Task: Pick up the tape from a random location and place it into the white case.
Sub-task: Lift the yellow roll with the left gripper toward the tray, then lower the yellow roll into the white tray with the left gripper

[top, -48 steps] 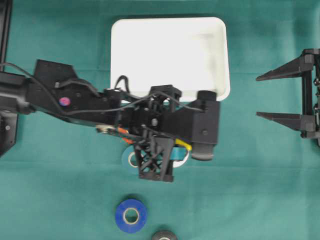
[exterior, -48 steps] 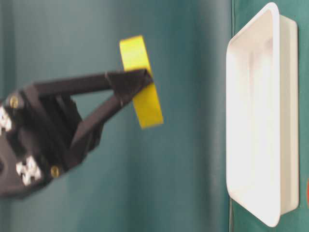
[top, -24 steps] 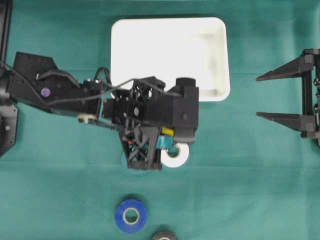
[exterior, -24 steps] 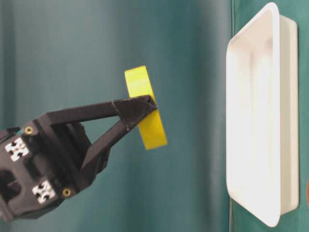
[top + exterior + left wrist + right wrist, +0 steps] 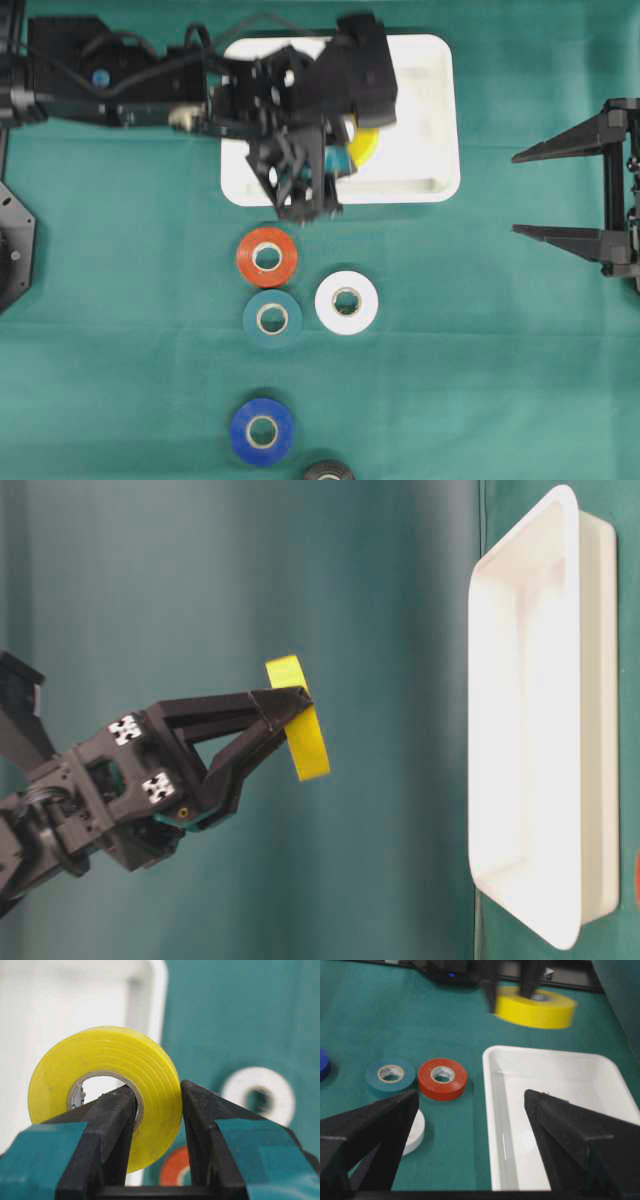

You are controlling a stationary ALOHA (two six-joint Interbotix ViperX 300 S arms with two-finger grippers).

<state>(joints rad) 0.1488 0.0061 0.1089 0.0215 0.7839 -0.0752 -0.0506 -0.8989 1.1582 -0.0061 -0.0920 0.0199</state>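
Observation:
The tape is a yellow roll (image 5: 365, 146), and my left gripper (image 5: 345, 150) is shut on its wall. One finger passes through the core and the other presses the outside (image 5: 150, 1075). The roll hangs in the air above the near part of the white case (image 5: 420, 70), a shallow tray with a raised rim (image 5: 478, 680). From the right wrist the yellow roll (image 5: 535, 1007) hovers over the case's far end (image 5: 560, 1085), which holds nothing. My right gripper (image 5: 515, 192) waits open at the right, apart from everything.
Red (image 5: 266, 257), teal (image 5: 272, 318) and white (image 5: 346, 301) rolls lie on the green cloth just below the case. A blue roll (image 5: 262, 431) and a black one (image 5: 330, 470) lie near the bottom edge.
My left arm has swung up from over the rolls to over the white case, carrying the yellow tape and uncovering the red and teal rolls. The right gripper has not moved.

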